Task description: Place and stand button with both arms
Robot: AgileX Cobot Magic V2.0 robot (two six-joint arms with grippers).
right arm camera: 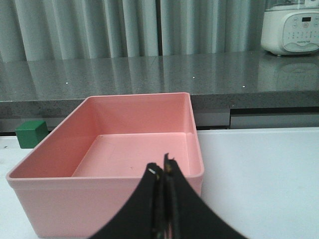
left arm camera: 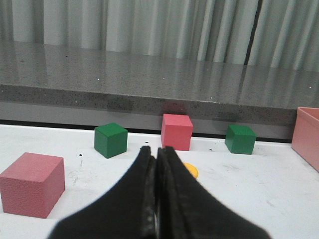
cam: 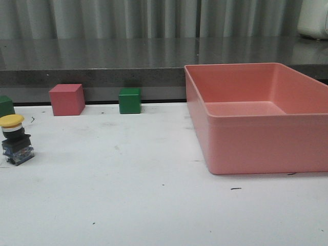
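Button (cam: 14,139) stands upright, yellow cap over black body.

two pink cubes: a near pink cube (left arm camera: 32,184) beside the left gripper (left arm camera: 156,149), a far pink cube (left arm camera: 176,131) beyond it. two green cubes: a nearer green cube (left arm camera: 110,140) and a farther green cube (left arm camera: 240,139). one button (cam: 15,138). one pink bin (right arm camera: 107,199) ahead of the right gripper (right arm camera: 163,172). one white appliance (right arm camera: 291,27).

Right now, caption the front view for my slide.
Yellow-capped button upright at table's left edge, empty pink bin right, cubes behind.
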